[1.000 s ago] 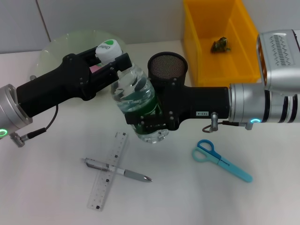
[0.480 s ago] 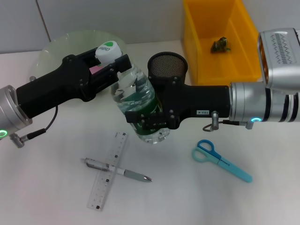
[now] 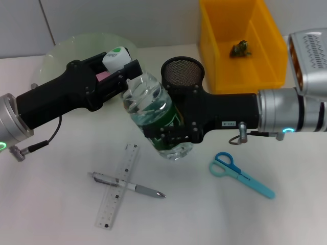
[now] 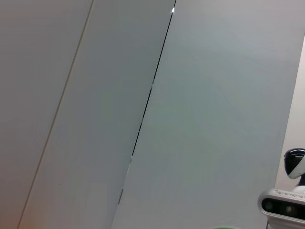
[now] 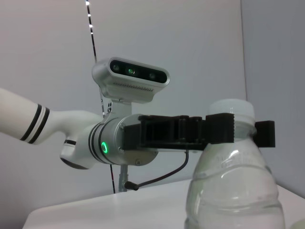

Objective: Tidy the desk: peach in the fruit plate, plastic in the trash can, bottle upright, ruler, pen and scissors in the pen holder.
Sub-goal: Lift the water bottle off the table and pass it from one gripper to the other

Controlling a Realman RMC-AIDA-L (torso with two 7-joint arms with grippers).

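Left gripper (image 3: 120, 69) pinches the bottle's (image 3: 156, 116) cap; ruler (image 3: 118, 185) and pen (image 3: 127, 185) lie crossed below; right gripper (image 3: 171, 135) clamps its tilted body, hiding the holder (image 3: 183, 71); scissors (image 3: 240, 174) rightward.

A robot lab — bare white table (image 3: 46, 204), plain grey wall panels (image 4: 143, 95).

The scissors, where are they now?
In the head view the scissors lie on the table's right side, below the right arm and right of the pen.
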